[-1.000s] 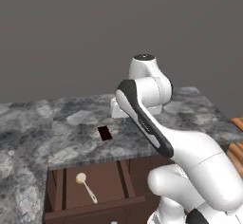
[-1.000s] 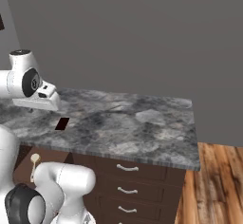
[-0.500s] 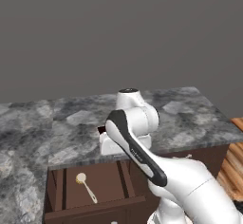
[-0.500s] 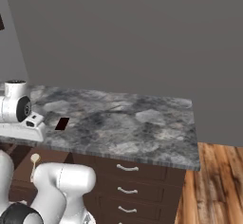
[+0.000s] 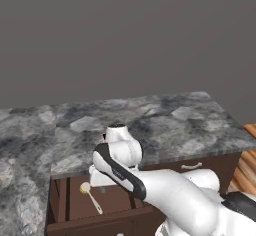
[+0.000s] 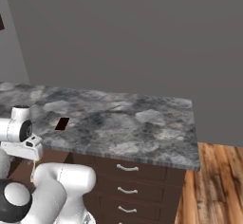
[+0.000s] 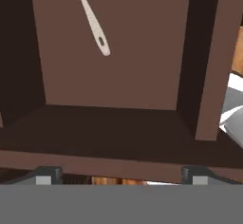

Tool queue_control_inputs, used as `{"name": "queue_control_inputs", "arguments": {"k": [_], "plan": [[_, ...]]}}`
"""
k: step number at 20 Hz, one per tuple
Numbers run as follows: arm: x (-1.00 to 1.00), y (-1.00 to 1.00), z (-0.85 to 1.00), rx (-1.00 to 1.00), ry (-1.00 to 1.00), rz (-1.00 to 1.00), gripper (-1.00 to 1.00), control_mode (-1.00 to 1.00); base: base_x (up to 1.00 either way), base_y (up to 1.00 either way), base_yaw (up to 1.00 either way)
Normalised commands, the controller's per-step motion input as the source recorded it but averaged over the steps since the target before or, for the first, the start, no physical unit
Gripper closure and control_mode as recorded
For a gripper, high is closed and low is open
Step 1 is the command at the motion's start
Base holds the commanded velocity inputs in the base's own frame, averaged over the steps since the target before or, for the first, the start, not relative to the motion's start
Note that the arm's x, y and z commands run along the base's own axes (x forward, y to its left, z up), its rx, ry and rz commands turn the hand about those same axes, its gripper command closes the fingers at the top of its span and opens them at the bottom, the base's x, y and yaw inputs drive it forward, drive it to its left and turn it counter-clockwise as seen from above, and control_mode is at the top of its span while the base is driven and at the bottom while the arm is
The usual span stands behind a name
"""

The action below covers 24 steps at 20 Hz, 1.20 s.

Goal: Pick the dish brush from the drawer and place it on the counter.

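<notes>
The drawer [image 5: 60,207] stands pulled out under the counter [image 5: 165,117]. On its floor lies the dish brush [image 5: 91,198], round cream head toward the counter, thin handle toward the front. My arm bends down over the drawer, and the hand hangs just right of the brush head. In the hand view the brush handle [image 7: 92,21] runs down from the top edge onto the bare drawer floor [image 7: 133,80], well ahead of my gripper [image 7: 121,174]. The gripper is open, its tips wide apart with nothing between them. A wooden divider [image 7: 208,61] rises at the right.
A small dark red-black rectangle [image 6: 61,123] lies on the counter [image 6: 133,123] near its front edge, above the drawer. Closed drawer fronts with silver handles [image 6: 127,168] sit to the right. Wooden floor [image 6: 213,190] lies beyond the counter's right end.
The arm has swung down from above the counter, and the hand now hangs low over the open drawer beside the brush. The brush and the dark rectangle have not moved.
</notes>
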Motion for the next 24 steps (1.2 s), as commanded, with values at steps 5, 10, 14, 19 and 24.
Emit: {"name": "queue_control_inputs", "arguments": {"k": [5, 10, 14, 19, 24], "plan": [[0.37, 0.25, -0.99, -0.04, 0.13, 0.0, -1.0, -1.0, 0.0, 0.0, 0.0], [-0.05, 0.15, -0.86, -0.08, 0.06, 0.0, -1.0, -1.0, 0.0, 0.0, 0.0], [-0.83, 0.0, -0.59, -0.05, 0.0, 0.0, -1.0, -1.0, 0.0, 0.0, 0.0], [-1.0, -0.07, -0.18, 0.0, -0.03, 0.0, -1.0, -1.0, 0.0, 0.0, 0.0], [-0.89, -0.3, 0.56, 0.01, -0.23, 0.0, -1.0, -1.0, 0.0, 0.0, 0.0]]}}
